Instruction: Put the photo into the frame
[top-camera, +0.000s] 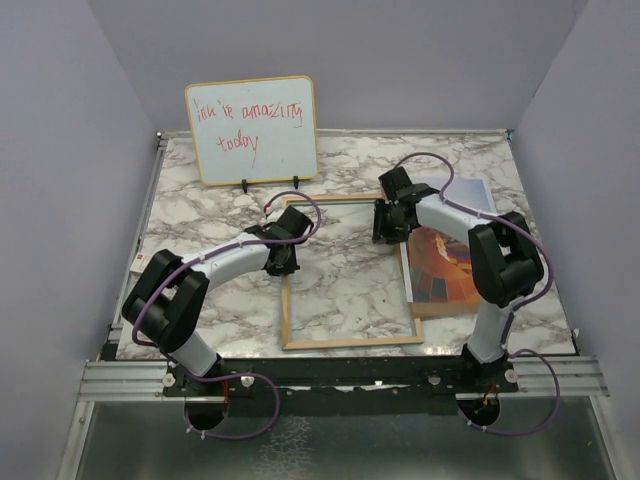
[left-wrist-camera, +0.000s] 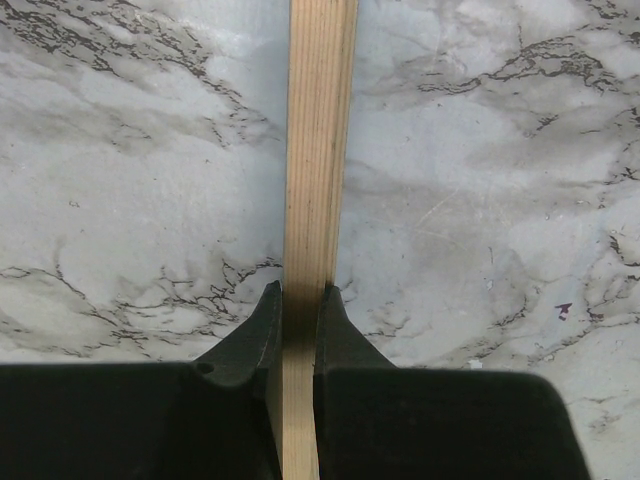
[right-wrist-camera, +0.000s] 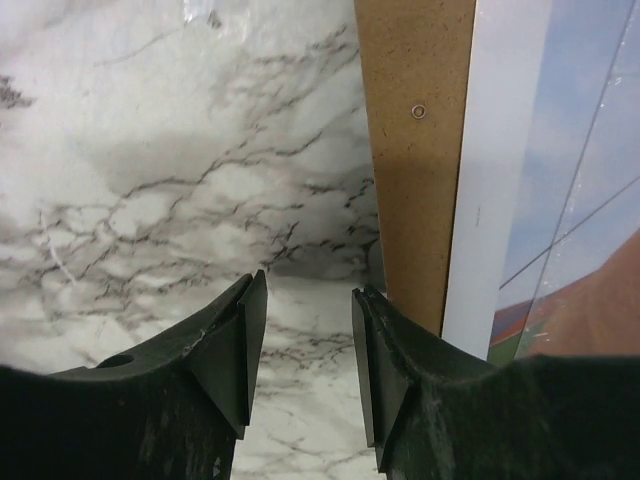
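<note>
The frame (top-camera: 350, 342) lies flat on the marble table, light wood face up. My left gripper (top-camera: 283, 258) is shut on its left rail; in the left wrist view the wooden rail (left-wrist-camera: 320, 150) runs straight up from between the jaws of that gripper (left-wrist-camera: 300, 295). The photo (top-camera: 445, 270), in orange and red patches, lies to the right of the frame, partly under the right arm. My right gripper (top-camera: 388, 232) hangs open by the frame's upper right part. In its own view the right gripper (right-wrist-camera: 308, 290) has only marble between its fingers, with the photo (right-wrist-camera: 580, 200) off to the right.
A brown backing board (right-wrist-camera: 415, 180) lies under the photo, its edge showing beside the right gripper and below the photo (top-camera: 440, 308). A whiteboard (top-camera: 252, 130) with red handwriting stands at the back left. Grey walls close in the table on three sides.
</note>
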